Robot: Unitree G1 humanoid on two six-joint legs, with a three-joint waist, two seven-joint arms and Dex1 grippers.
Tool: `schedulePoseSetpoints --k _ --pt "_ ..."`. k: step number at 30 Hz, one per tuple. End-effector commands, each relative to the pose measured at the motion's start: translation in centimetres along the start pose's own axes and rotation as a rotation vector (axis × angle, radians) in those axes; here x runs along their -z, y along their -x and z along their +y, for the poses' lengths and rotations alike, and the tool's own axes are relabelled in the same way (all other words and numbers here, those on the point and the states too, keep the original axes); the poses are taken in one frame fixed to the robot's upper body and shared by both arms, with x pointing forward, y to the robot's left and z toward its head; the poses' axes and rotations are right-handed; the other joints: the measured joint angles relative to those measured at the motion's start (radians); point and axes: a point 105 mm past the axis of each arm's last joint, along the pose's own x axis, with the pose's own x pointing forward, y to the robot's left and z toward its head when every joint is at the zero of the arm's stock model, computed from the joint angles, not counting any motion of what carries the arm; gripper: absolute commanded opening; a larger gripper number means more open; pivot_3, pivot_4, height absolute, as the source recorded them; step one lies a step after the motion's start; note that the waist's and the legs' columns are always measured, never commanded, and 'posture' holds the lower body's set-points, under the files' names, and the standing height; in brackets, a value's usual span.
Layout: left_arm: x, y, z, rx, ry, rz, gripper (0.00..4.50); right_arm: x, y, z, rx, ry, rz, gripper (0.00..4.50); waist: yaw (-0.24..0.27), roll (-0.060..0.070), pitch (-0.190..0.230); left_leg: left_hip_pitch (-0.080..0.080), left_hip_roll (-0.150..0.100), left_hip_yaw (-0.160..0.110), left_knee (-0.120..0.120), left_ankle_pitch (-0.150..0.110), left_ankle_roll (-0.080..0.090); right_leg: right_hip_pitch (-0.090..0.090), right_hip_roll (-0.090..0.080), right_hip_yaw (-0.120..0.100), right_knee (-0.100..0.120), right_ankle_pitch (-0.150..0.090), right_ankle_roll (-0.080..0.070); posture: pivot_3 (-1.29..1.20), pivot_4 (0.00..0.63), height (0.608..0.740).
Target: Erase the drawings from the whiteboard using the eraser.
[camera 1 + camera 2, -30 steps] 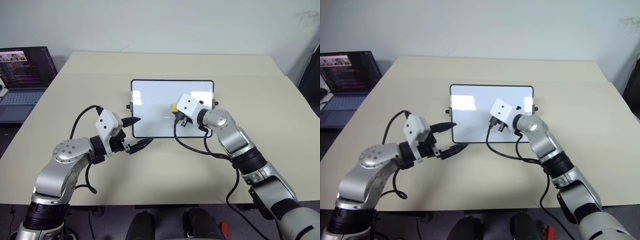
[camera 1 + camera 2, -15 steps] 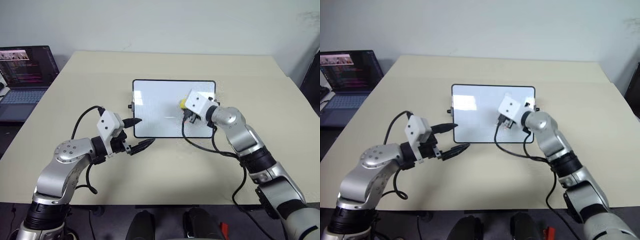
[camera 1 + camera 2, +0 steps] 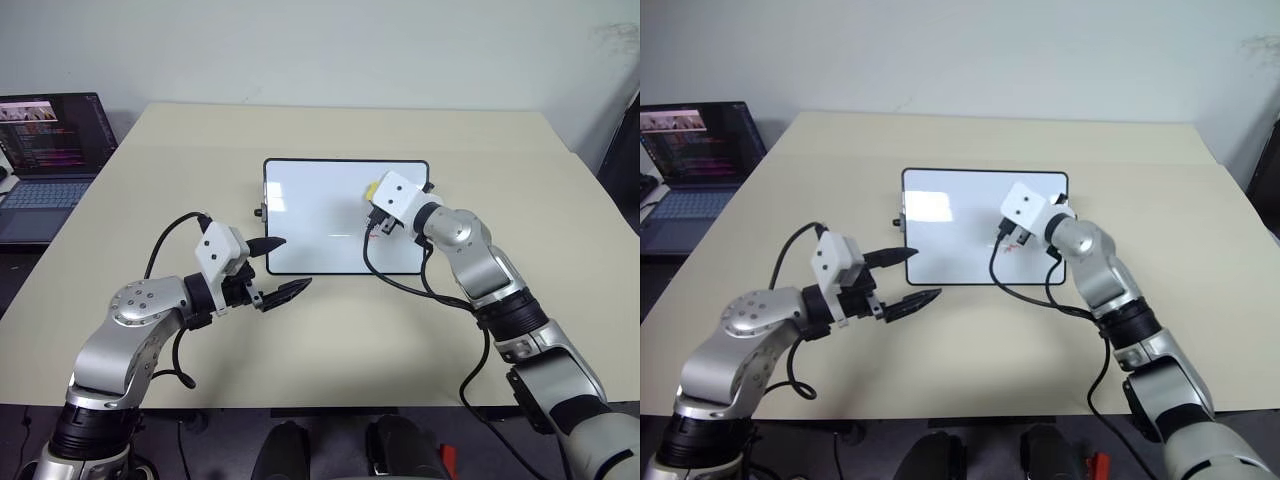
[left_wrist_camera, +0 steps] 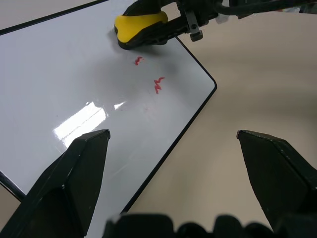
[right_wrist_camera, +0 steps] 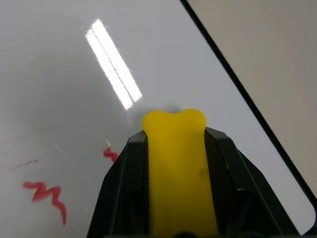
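Laptop [image 3: 50, 150] sits at the worktop's [image 3: 150, 200] far left edge, clear of the work. Left end effector [image 3: 280, 268] hovers spread and empty just off the whiteboard's [image 3: 310, 215] near left corner. Right end effector [image 5: 173, 148] pinches the eraser [image 4: 141, 27], just above the board near its far right corner. Two drawings [image 4: 158, 84] remain just beside it. Risk: the unbraced board may slide under wiping pressure, or a stroke may miss the small marks.
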Motion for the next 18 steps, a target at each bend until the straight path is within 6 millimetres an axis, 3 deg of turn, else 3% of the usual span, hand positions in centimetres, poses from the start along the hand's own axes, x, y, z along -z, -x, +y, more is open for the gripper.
schedulePoseSetpoints --k 1,3,7,10,13,18 --pt "-1.2 -0.1 -0.6 0.024 -0.040 -0.036 4.50 2.3 0.3 3.1 -0.143 -0.018 0.094 1.19 0.000 0.000 0.000 0.000 0.000 0.000 0.000 0.000 0.000 0.000 0.000 0.000 0.000 0.000 0.000 0.00 0.150 0.740" --pt "-1.1 -0.1 -0.7 0.027 -0.039 -0.036 4.50 2.4 0.3 2.9 -0.122 -0.011 0.096 1.19 -0.002 0.000 0.000 0.001 0.000 0.000 0.000 0.000 0.000 0.000 0.000 0.000 0.000 0.000 0.000 0.00 0.150 0.740" --pt "-1.1 -0.2 -0.7 0.032 -0.039 -0.035 4.50 1.7 0.3 -1.2 0.077 0.043 0.070 1.19 -0.002 0.000 0.000 0.002 0.000 0.000 0.001 0.001 0.001 0.001 0.000 0.000 0.001 0.000 0.001 0.00 0.150 0.740" --pt "-1.1 -0.2 -0.7 0.033 -0.039 -0.035 4.50 1.7 0.3 -2.2 0.115 0.057 0.067 1.19 -0.001 0.000 0.000 0.002 0.000 0.000 0.001 0.003 0.002 0.001 0.000 0.000 0.001 0.001 0.003 0.00 0.150 0.740" --pt "-1.1 -0.2 -0.8 0.035 -0.039 -0.036 4.50 2.2 0.4 -1.5 0.069 0.065 0.083 1.19 -0.001 0.000 0.000 0.001 0.000 0.000 0.000 0.003 0.002 0.001 0.000 0.000 0.000 0.001 0.002 0.00 0.150 0.740" --pt "-1.1 -0.2 -0.9 0.036 -0.036 -0.037 4.50 2.6 0.6 2.6 -0.128 0.037 0.101 1.19 0.000 0.000 0.000 0.001 0.000 0.000 0.000 0.003 0.002 0.001 0.000 0.000 0.000 0.002 0.001 0.00 0.150 0.740"
